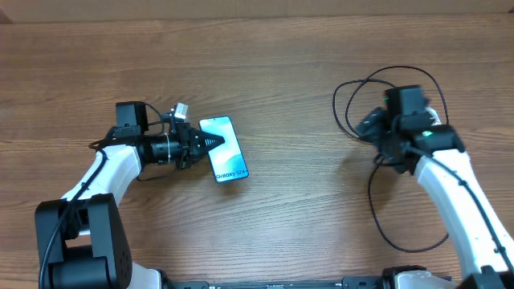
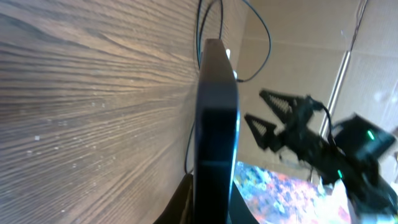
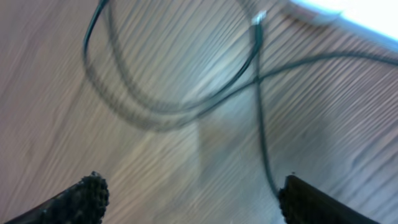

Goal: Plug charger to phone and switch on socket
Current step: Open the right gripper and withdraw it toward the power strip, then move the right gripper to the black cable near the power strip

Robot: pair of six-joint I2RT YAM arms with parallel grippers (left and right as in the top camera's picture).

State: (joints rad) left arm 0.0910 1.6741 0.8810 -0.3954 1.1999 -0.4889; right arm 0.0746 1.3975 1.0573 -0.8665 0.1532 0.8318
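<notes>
Only from overhead is the whole layout seen. The phone (image 1: 225, 151) is held screen up above the wooden desk (image 1: 281, 64), left of centre and turned at a slant. Its light blue-to-white screen is framed in dark, with lettering near the lower end. The left pincer (image 1: 215, 142) is laid level, and its pointed tip reaches over the phone's left edge onto the screen. Well apart on the right, the charger (image 1: 335, 103) is spread in loose black loops around the right pincer (image 1: 367, 126), with one long strand trailing toward the near edge.

From the left wrist the phone is seen edge-on, as a slim dark frame. It rises from between the left fingers, which are pressed together on it. Far behind, the right pincer is seen spread.

From the right wrist the two fingertips (image 3: 90, 193) are seen wide apart with bare wood between them. The blurred loops lie beyond, and a small glinting plug tip (image 3: 257, 18) is seen at the top.
</notes>
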